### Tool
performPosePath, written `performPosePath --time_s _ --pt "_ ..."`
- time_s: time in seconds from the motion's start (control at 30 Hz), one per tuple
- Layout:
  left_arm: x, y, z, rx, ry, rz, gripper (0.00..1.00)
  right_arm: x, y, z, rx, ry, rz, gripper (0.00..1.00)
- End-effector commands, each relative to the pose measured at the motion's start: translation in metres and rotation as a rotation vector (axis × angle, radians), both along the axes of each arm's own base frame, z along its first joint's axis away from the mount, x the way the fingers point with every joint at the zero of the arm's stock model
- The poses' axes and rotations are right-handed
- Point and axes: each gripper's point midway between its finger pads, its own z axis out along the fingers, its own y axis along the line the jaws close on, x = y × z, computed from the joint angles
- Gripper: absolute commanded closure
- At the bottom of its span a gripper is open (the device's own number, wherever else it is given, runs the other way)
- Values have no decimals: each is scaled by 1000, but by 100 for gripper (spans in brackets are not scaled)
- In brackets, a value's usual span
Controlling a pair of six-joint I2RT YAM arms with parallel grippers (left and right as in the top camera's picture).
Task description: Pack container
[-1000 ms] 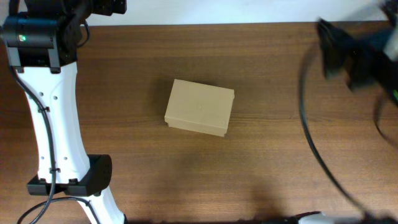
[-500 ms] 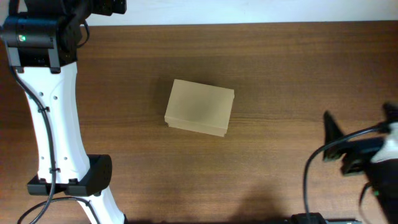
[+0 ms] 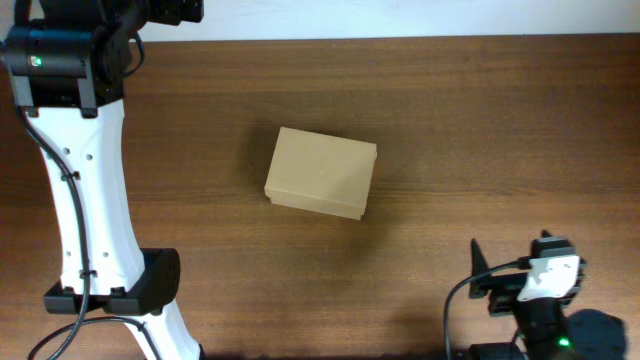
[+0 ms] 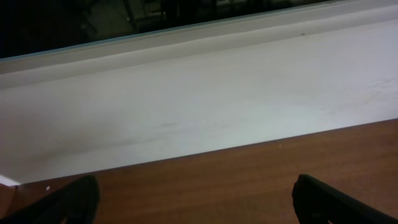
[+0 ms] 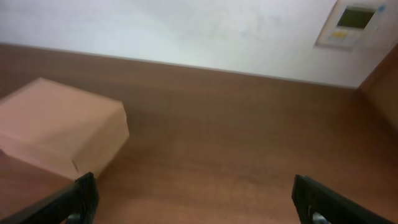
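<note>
The container [image 3: 321, 171], a plain tan cardboard box, lies with its lid on top in the middle of the brown table [image 3: 470, 120]. In the right wrist view the box [image 5: 59, 130] sits at the left, ahead of my right gripper [image 5: 199, 202] and well apart from it; this gripper is open wide and empty. My right arm [image 3: 535, 285] is low at the front right of the table. My left gripper [image 4: 196, 205] is open and empty over the table's far edge, facing a white wall [image 4: 186, 106]. No pens show in any view.
The left arm's white link and black base [image 3: 90, 200] stand along the left side of the table. A white wall panel with a small display [image 5: 354, 22] is at the far right. A black cable [image 3: 452, 310] loops by the right arm.
My right arm has swung from the far right corner down to the front right edge of the table. The box and the left arm have not moved.
</note>
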Motion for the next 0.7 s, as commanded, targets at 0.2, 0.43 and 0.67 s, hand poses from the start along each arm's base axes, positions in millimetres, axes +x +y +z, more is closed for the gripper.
performPosePath --time_s 0.2,0.43,0.67 --pt "0 2 2 10 -7 3 0 18 -1 -59 9 -5 -9 1" --pt "0 2 2 10 -7 3 0 35 -1 -88 9 -8 -9 1" --pt "0 2 2 10 -7 3 0 46 -1 -112 9 -7 -9 1"
